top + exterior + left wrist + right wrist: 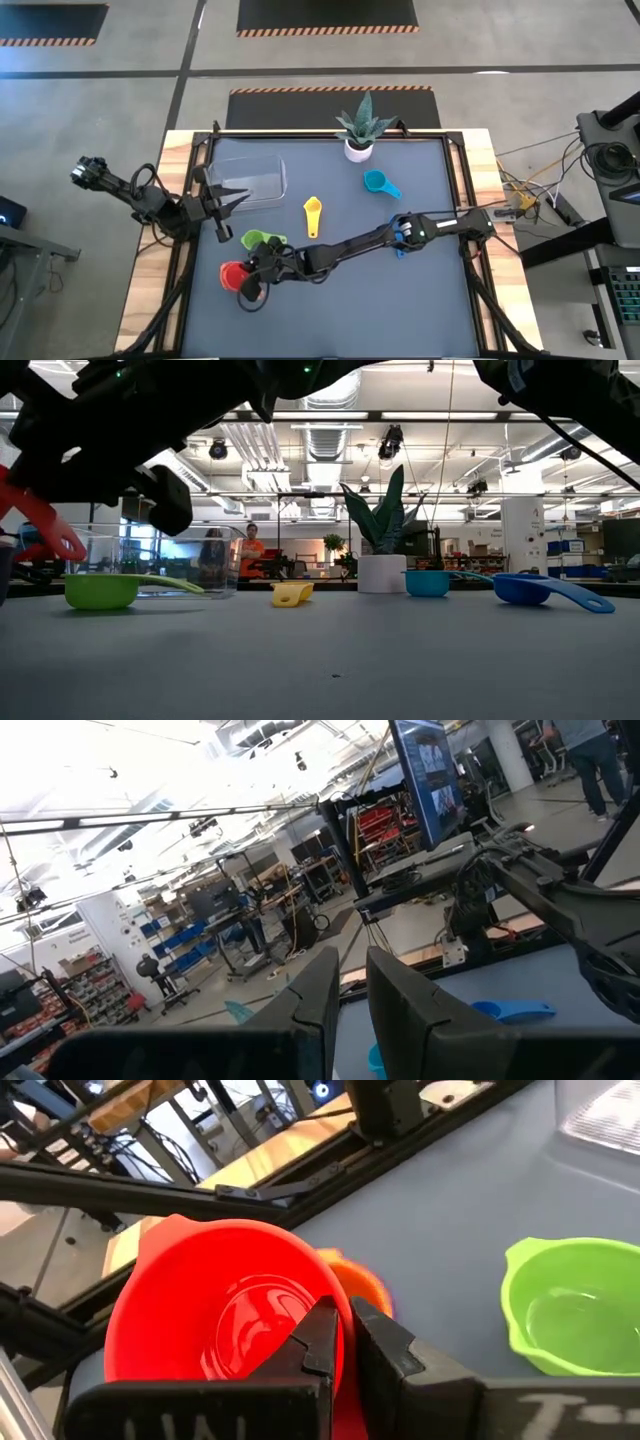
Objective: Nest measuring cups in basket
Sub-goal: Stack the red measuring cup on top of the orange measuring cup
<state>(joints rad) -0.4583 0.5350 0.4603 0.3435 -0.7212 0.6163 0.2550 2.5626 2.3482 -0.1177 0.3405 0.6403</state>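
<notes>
Overhead view of dark grey bench [400, 300]. Right gripper [252, 282] at lower left of frame, clenched on rim of red plastic measuring cup [233, 275]; in right wrist view, red bowl [215, 1315] pinched between dark fingers [322, 1335], orange edge [362, 1285] just behind it. Green plastic measuring cup [256, 240] just above, lying on bench. Left gripper [228, 200] at left of frame, beside clear rectangular plastic basket [262, 170] in upper left of bench, fingers nearly together, nothing seen between them. Yellow plastic measuring cup [312, 215] at centre. Teal plastic measuring cup [378, 183] right of centre. Blue plastic measuring cup [540, 590] at right in low view. Potted plant in white pot [358, 130] at top centre of bench.
</notes>
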